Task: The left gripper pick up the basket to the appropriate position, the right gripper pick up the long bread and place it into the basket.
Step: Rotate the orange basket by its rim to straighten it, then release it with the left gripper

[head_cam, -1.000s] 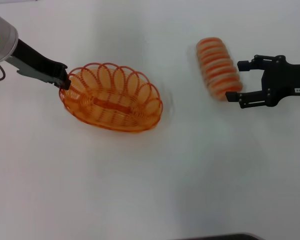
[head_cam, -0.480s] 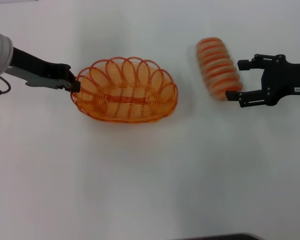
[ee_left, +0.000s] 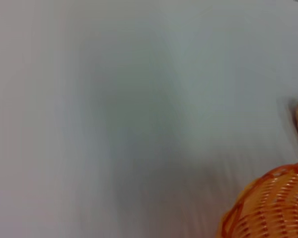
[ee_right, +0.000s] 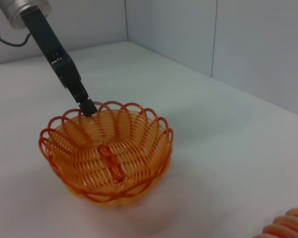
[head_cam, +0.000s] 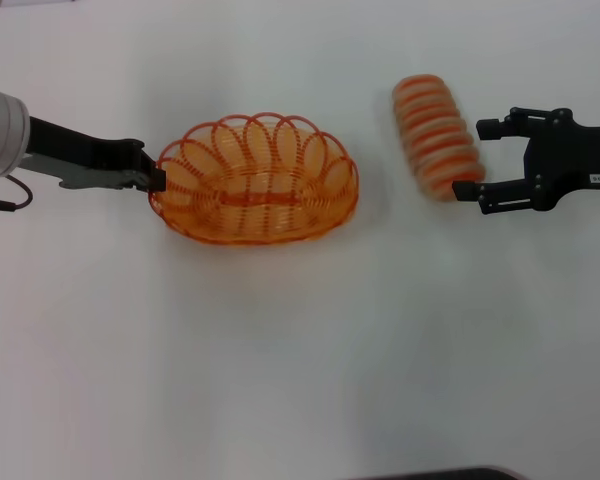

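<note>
We log oval orange wire basket [head_cam: 255, 180] [ee_right: 107, 156] [ee_left: 268, 208]: scalloped looped rim, woven base, upright, empty, long axis running left-right, left of centre. We log elongated tan loaf [head_cam: 437, 138] [ee_right: 288, 225] with orange-brown crosswise ridges: lying flat, right of basket, well apart from it, slightly angled.

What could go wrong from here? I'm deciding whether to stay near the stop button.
The left gripper pinches only one end of the basket's rim, so the basket may tilt or slip. The right gripper's open jaws sit at one end of the bread; a grasp there might let the loaf swing or roll away.
</note>
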Controlling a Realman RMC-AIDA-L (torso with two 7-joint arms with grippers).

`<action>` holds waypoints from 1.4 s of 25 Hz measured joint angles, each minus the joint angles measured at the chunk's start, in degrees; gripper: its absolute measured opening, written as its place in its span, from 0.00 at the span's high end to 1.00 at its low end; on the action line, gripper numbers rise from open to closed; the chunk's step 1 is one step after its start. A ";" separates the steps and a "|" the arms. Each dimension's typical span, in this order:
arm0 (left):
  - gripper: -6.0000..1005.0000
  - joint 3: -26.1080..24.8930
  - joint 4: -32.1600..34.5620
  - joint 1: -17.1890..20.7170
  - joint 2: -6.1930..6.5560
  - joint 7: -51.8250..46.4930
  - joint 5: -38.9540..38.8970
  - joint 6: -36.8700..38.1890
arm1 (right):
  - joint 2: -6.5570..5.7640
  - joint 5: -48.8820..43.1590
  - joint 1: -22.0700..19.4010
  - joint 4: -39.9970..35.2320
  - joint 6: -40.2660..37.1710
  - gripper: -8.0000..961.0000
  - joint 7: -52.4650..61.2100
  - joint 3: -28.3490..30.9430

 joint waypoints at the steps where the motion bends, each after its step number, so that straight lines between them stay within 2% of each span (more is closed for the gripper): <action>1: 0.95 0.06 0.20 0.20 -0.21 0.01 -0.06 -0.19 | 0.00 -0.03 0.01 0.00 0.02 0.03 0.03 0.00; 15: 0.95 0.67 -2.19 1.49 -0.44 0.05 -1.64 -4.23 | 0.00 -0.07 -0.30 0.00 0.62 0.03 -0.10 0.00; 25: 0.94 0.61 -2.59 1.63 -0.44 0.00 -1.65 -4.20 | -0.09 -0.01 -0.28 0.00 0.73 0.03 0.09 0.00; 31: 0.75 0.31 -2.95 1.71 -0.44 -0.19 -1.78 -3.97 | -0.09 0.02 -0.38 0.00 0.72 0.03 0.13 0.00; 35: 0.56 0.33 -2.03 1.85 -0.22 0.01 -2.87 -3.23 | -0.18 0.01 -0.49 0.00 0.68 0.03 0.17 0.45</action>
